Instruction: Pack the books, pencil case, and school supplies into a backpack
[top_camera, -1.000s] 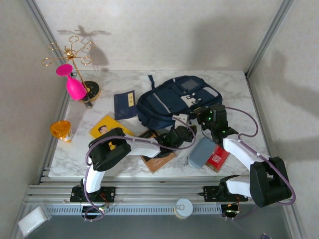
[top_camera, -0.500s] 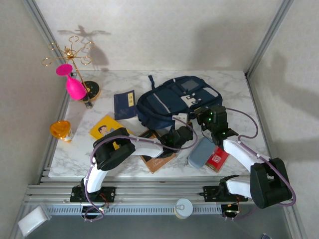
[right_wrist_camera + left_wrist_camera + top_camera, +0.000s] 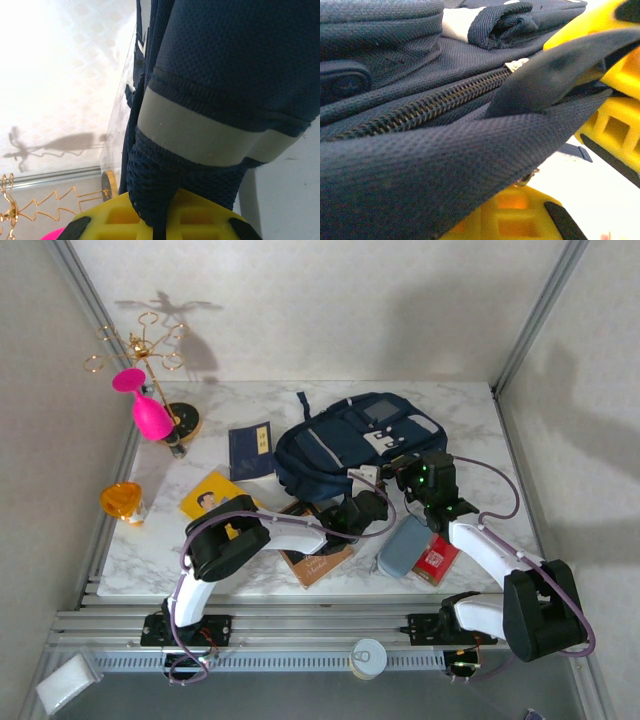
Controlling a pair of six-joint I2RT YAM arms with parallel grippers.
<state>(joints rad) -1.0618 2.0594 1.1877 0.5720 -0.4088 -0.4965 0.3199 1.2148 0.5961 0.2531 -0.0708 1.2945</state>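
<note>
Packing status: nothing is seen inside the backpack; every item to be packed lies on the table outside it.
School supplies: the red flat pack lies at the near right, just beside the pencil case, with the right forearm passing close over it.
Pencil case: the grey-blue pouch lies between the brown book and the red pack, just short of the backpack's near edge.
Brown book: flat at near centre, partly covered by the left forearm.
Yellow book: to the left, one corner hidden under the left elbow.
Navy book: farther back, just left of the backpack.
Backpack position: lying at mid-table, the farthest of the task items from the bases.
Zipper: the stretch visible in the left wrist view looks meshed shut, so the compartment is judged not yet opened.
Remaining work: open the backpack, then load the three books, the pouch and the red pack.
Left arm pose: elbow raised near its base, forearm reaching low and diagonally right to the bag's near edge.
Left gripper: clamped tight on a fold of navy fabric beside the zipper.
Right arm pose: elbow at the near right, forearm angled back and left toward the bag's near right corner.
Right gripper: pinched on navy mesh fabric below the light stripe.
</note>
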